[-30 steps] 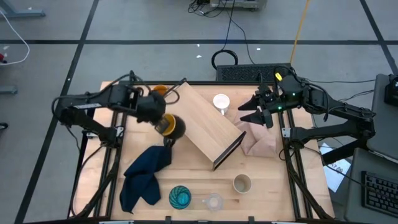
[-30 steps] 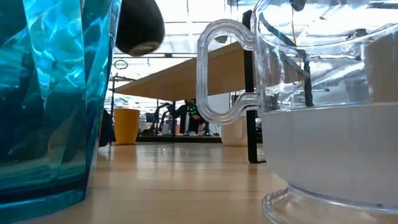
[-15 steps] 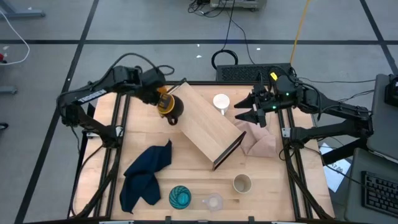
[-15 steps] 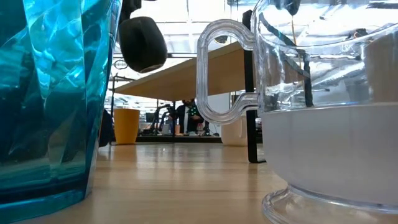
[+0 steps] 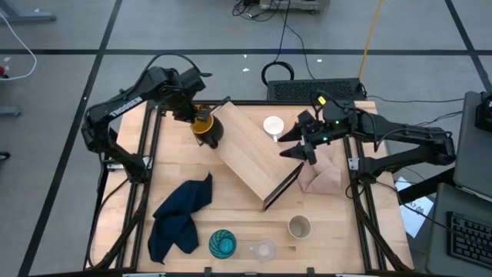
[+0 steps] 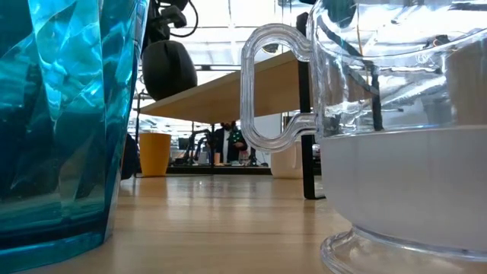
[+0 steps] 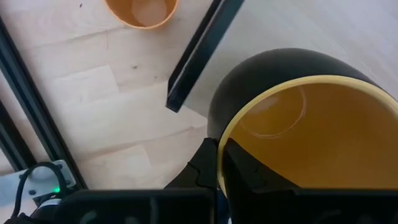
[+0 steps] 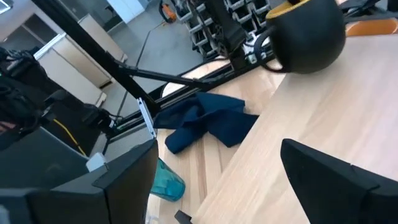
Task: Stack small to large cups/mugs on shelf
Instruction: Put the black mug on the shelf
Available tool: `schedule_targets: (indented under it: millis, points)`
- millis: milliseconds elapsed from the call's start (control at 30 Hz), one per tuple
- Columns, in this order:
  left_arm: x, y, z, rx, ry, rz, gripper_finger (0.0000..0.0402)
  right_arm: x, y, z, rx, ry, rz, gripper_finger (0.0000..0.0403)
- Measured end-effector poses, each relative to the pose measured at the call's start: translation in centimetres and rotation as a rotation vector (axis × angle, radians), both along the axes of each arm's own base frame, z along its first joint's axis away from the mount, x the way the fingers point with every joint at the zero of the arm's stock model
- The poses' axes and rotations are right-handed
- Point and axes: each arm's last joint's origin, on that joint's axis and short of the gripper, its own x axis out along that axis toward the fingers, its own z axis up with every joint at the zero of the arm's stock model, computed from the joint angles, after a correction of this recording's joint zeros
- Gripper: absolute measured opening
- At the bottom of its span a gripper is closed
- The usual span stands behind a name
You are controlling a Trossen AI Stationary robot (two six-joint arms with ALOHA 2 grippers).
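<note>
We see the left gripper (image 5: 198, 117) clamped on the rim of the yellow-orange mug (image 5: 206, 128), dark outside and yellow within, holding it with its base down on the far left end of the shelf (image 5: 254, 154); in the low view the mug's base meets the shelf's top edge (image 6: 228, 95). The left wrist view looks down into the mug (image 7: 311, 137), one finger (image 7: 208, 165) pressed against its rim, with the small orange cup (image 7: 142, 11) standing on the table (image 5: 338, 223) beyond the shelf's dark end support (image 7: 198, 53). The right gripper (image 5: 296, 142) hovers over the shelf's right side with its fingers spread apart and nothing between them, just beside the white mug (image 5: 273, 125). A pinkish cloth (image 5: 323, 175) lies under that arm. Near the front edge stand the teal tumbler (image 5: 223, 244), the small clear cup (image 5: 264, 250) and the beige-grey cup (image 5: 299, 227), with a dark blue cloth (image 5: 181, 215) to their left
</note>
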Motion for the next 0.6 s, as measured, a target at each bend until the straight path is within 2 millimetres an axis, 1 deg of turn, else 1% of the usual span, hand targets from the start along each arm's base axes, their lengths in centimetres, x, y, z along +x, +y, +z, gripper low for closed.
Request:
schedule_targets:
  millis: [300, 400, 600]
  points:
    - [-0.1, 0.9, 0.0, -0.001, -0.029, 0.030, 0.0007, 1.7, 0.0, -0.9, -0.005, 0.017, 0.013, 0.0331]
    - [-0.1, 1.1, 0.5, 0.019, -0.048, 0.026, 0.0013, 2.2, 0.0, -1.1, -0.006, 0.007, 0.013, 0.0331]
    - [-0.2, 1.1, 1.2, 0.051, -0.066, 0.036, 0.0006, 2.8, -0.1, -1.7, -0.002, 0.037, 0.015, 0.0331]
